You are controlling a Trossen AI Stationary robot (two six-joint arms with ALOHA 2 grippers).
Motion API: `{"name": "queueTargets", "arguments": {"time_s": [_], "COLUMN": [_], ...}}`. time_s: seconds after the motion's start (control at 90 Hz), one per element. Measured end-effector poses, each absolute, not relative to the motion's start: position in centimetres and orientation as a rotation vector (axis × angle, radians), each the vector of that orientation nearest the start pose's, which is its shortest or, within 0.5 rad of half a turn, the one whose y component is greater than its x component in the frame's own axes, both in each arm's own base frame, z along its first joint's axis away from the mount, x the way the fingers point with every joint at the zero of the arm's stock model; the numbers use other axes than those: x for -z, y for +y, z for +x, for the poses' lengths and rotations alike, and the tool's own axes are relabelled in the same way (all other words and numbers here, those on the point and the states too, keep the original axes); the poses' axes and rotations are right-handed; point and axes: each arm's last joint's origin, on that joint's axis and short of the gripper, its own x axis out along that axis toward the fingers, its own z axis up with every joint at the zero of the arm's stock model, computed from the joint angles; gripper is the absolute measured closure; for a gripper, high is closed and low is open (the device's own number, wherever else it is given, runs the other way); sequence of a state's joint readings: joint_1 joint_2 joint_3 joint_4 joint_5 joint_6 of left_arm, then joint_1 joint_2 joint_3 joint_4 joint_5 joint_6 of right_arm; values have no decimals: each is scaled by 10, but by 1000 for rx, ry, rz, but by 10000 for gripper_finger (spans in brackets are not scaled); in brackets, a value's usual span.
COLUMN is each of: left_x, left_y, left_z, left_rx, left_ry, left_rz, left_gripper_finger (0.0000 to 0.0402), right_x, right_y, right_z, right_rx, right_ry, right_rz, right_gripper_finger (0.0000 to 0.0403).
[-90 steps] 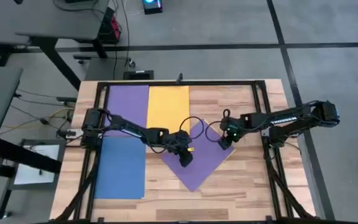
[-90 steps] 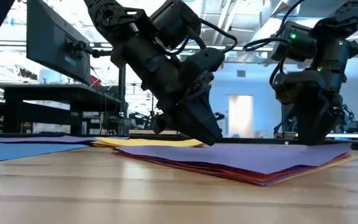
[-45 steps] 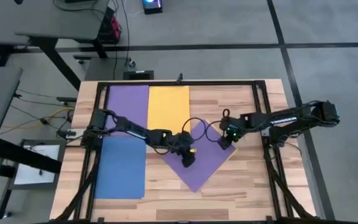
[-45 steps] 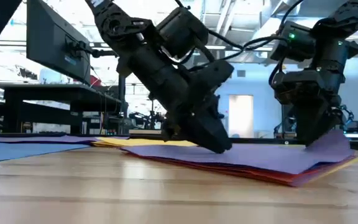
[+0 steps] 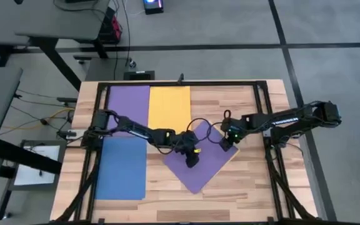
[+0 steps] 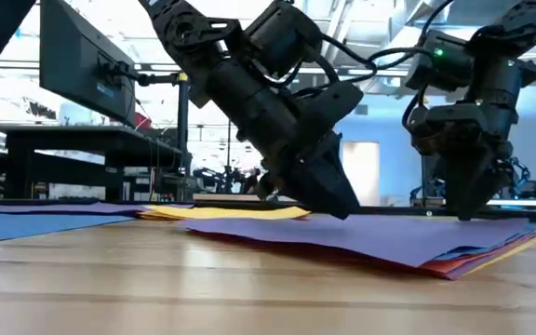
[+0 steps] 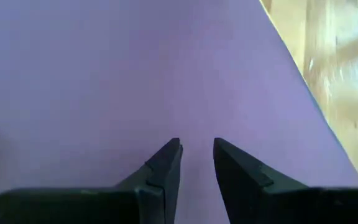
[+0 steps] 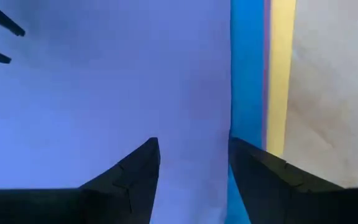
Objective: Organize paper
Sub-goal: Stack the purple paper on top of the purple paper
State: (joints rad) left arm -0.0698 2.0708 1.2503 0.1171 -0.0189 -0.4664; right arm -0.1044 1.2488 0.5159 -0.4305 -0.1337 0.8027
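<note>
From above, the left hand (image 5: 192, 160) is pressing on the skewed purple sheet (image 5: 206, 169); the right hand (image 5: 229, 142) is sitting at that stack's far corner, bare counter (image 5: 255, 187) lying beyond.

At counter level, the stack's (image 6: 435, 249) fanned edges are lying nearly flat.

In the wrist views, both hands' fingers (image 7: 166, 171) (image 8: 135, 171) are standing slightly parted, gripping nothing, blue and yellow edges (image 8: 279, 74) peeking beside the right.

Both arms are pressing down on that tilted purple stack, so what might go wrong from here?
1. The left gripper presses only the top purple sheet, so that sheet may slide alone and fan the stack further; blue and yellow edges already stick out near the right gripper.
2. With both grippers bearing on one sheet, opposing moves might wrinkle it.
3. The stack might ride over the flat yellow sheet beside it.
</note>
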Motion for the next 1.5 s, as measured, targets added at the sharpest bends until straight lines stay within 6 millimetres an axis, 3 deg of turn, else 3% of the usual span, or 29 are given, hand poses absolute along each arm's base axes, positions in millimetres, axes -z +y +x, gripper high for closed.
{"name": "queueTargets", "arguments": {"time_s": [0.344, 0.6, 0.811, 1.033, 1.311, 1.5], "left_x": [-133, -135, -138, -140, -106, -101], "left_y": [-30, -35, -38, -47, -54, -62], "left_z": [429, 430, 432, 432, 441, 441], "left_rx": [-145, -111, -135, -36, -93, -109], "left_ry": [712, 695, 654, 650, 625, 612], "left_rz": [-484, -431, -541, -329, -419, -493], "left_gripper_finger": [320, 320, 320, 320, 320, 320], "right_x": [-146, -146, -146, -146, -144, -146], "right_y": [-10, -8, -5, -2, -3, 1], "right_z": [196, 197, 197, 197, 192, 196], "right_rx": [391, 370, 407, 428, 499, 370], "right_ry": [1134, 1140, 1135, 1134, 1167, 1166], "right_rz": [835, 818, 886, 916, 883, 870], "right_gripper_finger": [221, 221, 221, 221, 224, 230]}}
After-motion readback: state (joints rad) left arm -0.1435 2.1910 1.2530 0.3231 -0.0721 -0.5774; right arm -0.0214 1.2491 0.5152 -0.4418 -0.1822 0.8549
